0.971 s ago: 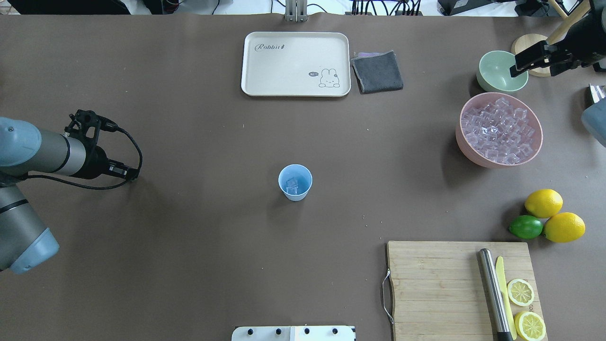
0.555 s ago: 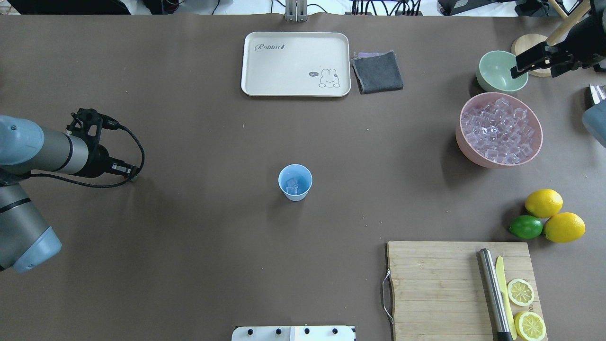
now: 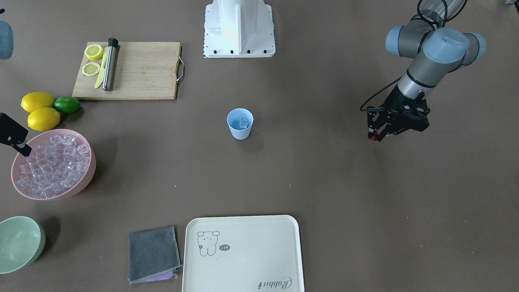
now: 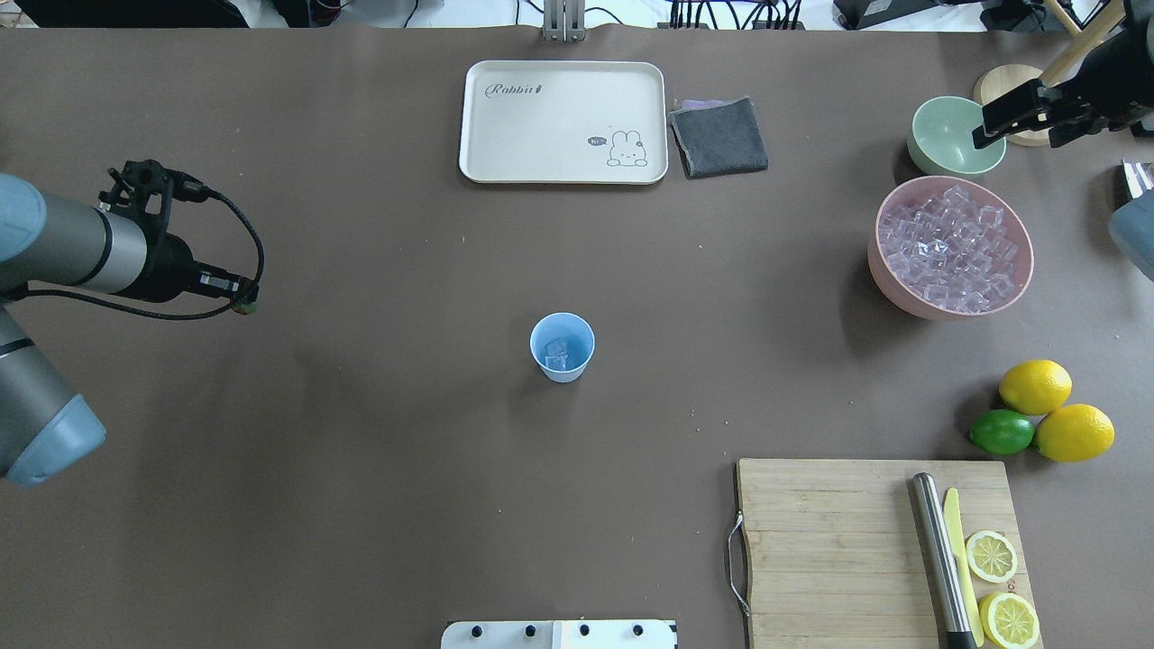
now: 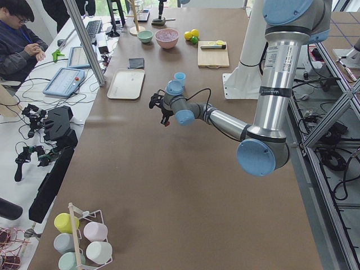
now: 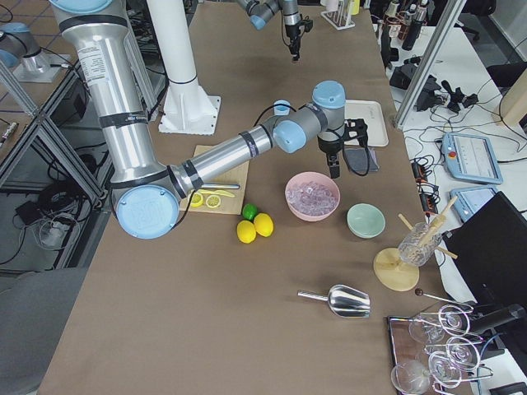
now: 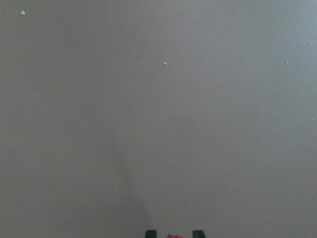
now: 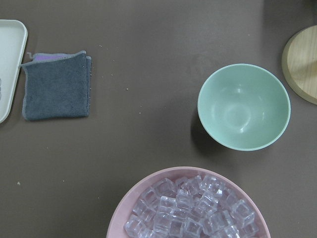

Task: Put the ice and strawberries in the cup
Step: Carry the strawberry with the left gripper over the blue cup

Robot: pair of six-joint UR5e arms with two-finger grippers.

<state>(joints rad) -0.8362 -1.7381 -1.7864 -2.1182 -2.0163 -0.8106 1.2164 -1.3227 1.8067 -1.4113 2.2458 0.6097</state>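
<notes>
The light blue cup (image 4: pixel 562 347) stands upright mid-table with ice (image 4: pixel 556 352) cubes lying in its bottom. More ice (image 4: pixel 951 248) fills a pink bowl (image 4: pixel 887 282) at the right. My left gripper (image 4: pixel 242 306) hangs far to the left of the cup, shut on a small red strawberry (image 3: pixel 373 137). That strawberry (image 7: pixel 173 236) peeks between the fingertips at the bottom edge of the left wrist view. My right gripper (image 4: pixel 981 133) hovers over the pale green bowl's near rim; it is open.
A white tray (image 4: pixel 562 122) and a grey cloth (image 4: pixel 718 135) lie at the far side. The pale green bowl (image 4: pixel 942 149) sits behind the pink one. Two lemons (image 4: pixel 1035 386), a lime (image 4: pixel 1002 432) and a cutting board (image 4: pixel 829 541) with a knife and lemon halves occupy the near right.
My left gripper has closed on the strawberry and moved up. The right gripper has barely shifted.
</notes>
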